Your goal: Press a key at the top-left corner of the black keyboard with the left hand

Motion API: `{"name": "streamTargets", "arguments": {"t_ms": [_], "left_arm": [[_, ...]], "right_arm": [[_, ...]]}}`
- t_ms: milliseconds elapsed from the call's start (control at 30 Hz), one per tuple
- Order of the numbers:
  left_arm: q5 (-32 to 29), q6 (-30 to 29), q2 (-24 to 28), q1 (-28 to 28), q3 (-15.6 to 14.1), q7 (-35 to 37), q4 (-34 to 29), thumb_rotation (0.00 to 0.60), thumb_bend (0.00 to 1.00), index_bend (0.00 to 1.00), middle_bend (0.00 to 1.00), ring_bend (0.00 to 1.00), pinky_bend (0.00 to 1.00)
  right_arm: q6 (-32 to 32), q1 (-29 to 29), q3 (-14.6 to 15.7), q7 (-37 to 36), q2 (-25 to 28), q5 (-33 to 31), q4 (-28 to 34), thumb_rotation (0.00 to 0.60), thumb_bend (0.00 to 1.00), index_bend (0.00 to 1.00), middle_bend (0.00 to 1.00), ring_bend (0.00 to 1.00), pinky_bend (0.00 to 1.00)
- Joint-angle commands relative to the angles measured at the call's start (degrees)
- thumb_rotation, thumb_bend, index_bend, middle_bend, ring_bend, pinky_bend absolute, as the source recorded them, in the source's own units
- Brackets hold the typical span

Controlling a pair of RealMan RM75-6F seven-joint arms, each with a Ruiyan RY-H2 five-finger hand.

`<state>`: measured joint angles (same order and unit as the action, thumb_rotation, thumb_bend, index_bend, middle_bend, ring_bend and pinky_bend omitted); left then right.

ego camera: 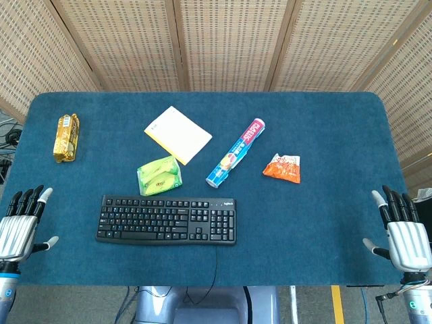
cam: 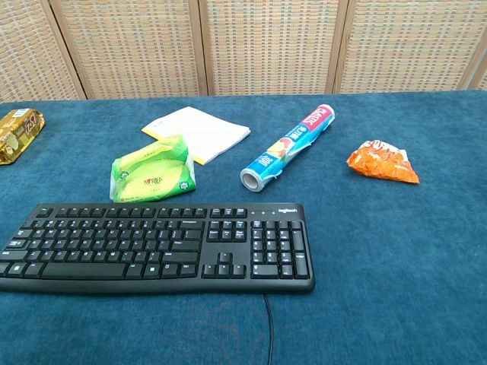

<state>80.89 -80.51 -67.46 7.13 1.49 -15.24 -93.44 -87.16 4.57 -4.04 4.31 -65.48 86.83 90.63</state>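
Observation:
The black keyboard [ego camera: 167,219] lies flat near the table's front edge, left of centre; in the chest view the keyboard [cam: 156,245] fills the lower left, its top-left corner keys unobstructed. My left hand [ego camera: 20,227] hovers at the table's left front edge, fingers spread and holding nothing, well left of the keyboard. My right hand [ego camera: 403,233] is at the right front edge, fingers also spread and empty. Neither hand shows in the chest view.
Behind the keyboard lie a green tissue pack [ego camera: 159,175], a yellow notepad [ego camera: 178,134], a blue plastic-wrap roll [ego camera: 235,153] and an orange snack bag [ego camera: 282,168]. A golden snack pack [ego camera: 66,137] sits at the far left. The keyboard's cable [ego camera: 216,263] runs off the front edge.

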Motion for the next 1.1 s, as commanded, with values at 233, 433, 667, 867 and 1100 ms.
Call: {"name": "streamTargets", "arguments": {"t_ms": [233, 433, 667, 867, 1100], "left_arm": [[-0.5, 0.3, 0.0, 0.1, 0.1, -0.1, 0.3, 0.600, 0.00, 0.00, 0.00, 0.00, 0.00], [0.2, -0.2, 0.2, -0.1, 0.0, 0.2, -0.2, 0.600, 0.00, 0.00, 0.00, 0.00, 0.00], [-0.2, 0.3, 0.2, 0.1, 0.0, 0.3, -0.2, 0.600, 0.00, 0.00, 0.00, 0.00, 0.00], [-0.6, 0.4, 0.4, 0.0, 0.1, 0.4, -0.3, 0.600, 0.00, 0.00, 0.00, 0.00, 0.00], [-0.6, 0.0, 0.6, -0.2, 0.1, 0.2, -0.5, 0.600, 0.00, 0.00, 0.00, 0.00, 0.00]], "right_arm": [[1.1, 0.3, 0.1, 0.2, 0.0, -0.4, 0.2, 0.600, 0.04, 0.00, 0.00, 0.00, 0.00], [0.6, 0.1, 0.1, 0.0, 0.3, 0.0, 0.7, 0.600, 0.04, 0.00, 0.00, 0.00, 0.00], [1.3, 0.2, 0.1, 0.1, 0.4, -0.4, 0.8, 0.600, 0.05, 0.00, 0.00, 0.00, 0.00], [2.1, 0.5, 0.3, 0.6, 0.1, -0.4, 0.6, 0.600, 0.05, 0.00, 0.00, 0.00, 0.00], [2.5, 0.6, 0.4, 0.6, 0.2, -0.4, 0.8, 0.600, 0.05, 0.00, 0.00, 0.00, 0.00]]}}
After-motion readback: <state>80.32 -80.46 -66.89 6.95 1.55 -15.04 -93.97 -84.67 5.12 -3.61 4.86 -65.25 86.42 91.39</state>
